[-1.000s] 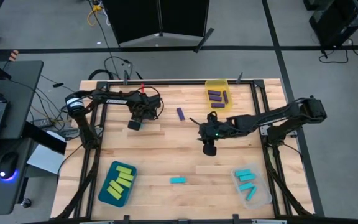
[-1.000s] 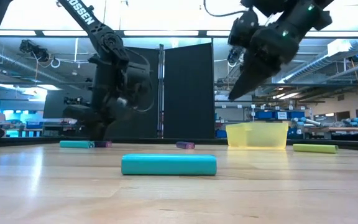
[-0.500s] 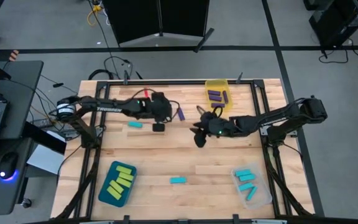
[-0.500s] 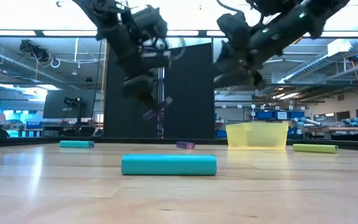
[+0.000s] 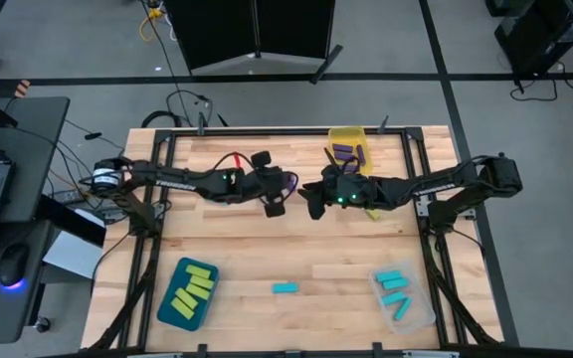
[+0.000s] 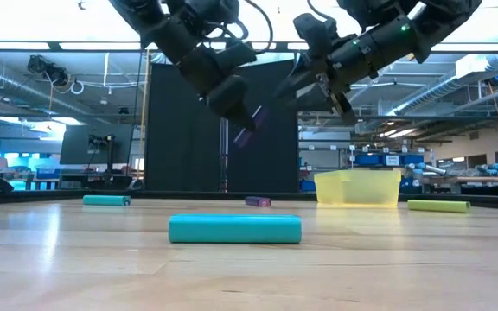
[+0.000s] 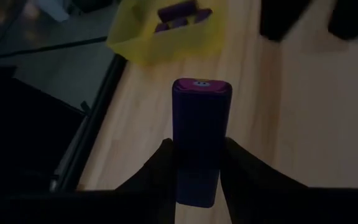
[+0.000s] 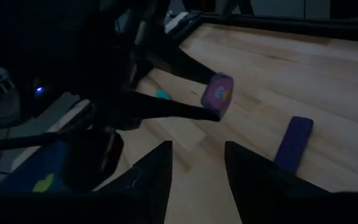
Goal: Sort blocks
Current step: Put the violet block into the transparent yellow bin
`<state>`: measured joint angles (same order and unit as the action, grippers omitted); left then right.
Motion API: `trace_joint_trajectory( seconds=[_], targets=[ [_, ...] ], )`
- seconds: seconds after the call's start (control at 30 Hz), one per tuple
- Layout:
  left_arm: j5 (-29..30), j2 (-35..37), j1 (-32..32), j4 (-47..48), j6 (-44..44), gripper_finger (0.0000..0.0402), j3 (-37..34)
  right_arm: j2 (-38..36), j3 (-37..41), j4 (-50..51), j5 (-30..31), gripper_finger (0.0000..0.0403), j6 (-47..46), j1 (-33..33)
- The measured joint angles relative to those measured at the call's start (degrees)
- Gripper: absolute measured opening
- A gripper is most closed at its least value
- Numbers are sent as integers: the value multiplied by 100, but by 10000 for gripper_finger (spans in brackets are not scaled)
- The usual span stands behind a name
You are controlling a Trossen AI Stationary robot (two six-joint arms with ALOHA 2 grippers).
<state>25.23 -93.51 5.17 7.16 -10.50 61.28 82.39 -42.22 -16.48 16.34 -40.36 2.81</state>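
My left gripper (image 5: 275, 206) hangs over the middle of the table, shut on a purple block (image 7: 199, 134) that also shows in the low view (image 6: 247, 136). My right gripper (image 8: 194, 165) faces it from the right, open, with nothing between its fingers. A second purple block (image 8: 293, 142) lies flat on the table between them (image 5: 288, 182). One cyan block (image 5: 285, 288) lies near the front edge. Another cyan block (image 6: 106, 199) lies far left. A green block (image 6: 437, 206) lies at the right. My left gripper pinches the purple block between its two fingers (image 7: 241, 171), on the long sides near its back end (image 7: 194, 183). The block lies along the fingers and sticks out past their tips. The gripper slants down toward the table's right, and the block is clear of the table.
A yellow bin (image 5: 347, 132) holding purple blocks stands at the far edge, right of the middle. A teal bin (image 5: 170, 310) of green blocks sits front left. A clear bin (image 5: 421, 308) of cyan blocks sits front right. The two arms nearly meet over the table's middle.
My left gripper has risen from beside the far-left cyan block and swung toward the table's right, carrying the purple block clear of the table and tipping from pointing down to a slant. My right gripper has rolled, tipped up and drifted toward the far edge.
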Motion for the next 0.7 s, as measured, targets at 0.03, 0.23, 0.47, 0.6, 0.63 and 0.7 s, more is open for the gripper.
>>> trace_joint_trajectory(
  seconds=[0.03, 0.23, 0.47, 0.6, 0.63, 0.7],
  targets=[
    [-2, 0, -24, -52, 3, 95, 2, 0, 0, 1, 0, 158, 0, 2],
    [-91, -146, -180, 85, 45, 95, 300, 0, 0, -118, 16, 158, 38, 42],
    [-159, -465, -309, 199, 41, 95, 743, 0, -1, -106, 192, 158, 289, 57],
    [-176, -530, -296, 216, 185, 95, 787, 0, -4, 10, 240, 158, 358, 96],
    [-191, -527, -295, 186, 211, 95, 791, 0, -4, 0, 247, 158, 423, 103],
    [-220, -527, -298, 171, 276, 95, 796, 0, -4, -3, 247, 157, 443, 107]
  ],
)
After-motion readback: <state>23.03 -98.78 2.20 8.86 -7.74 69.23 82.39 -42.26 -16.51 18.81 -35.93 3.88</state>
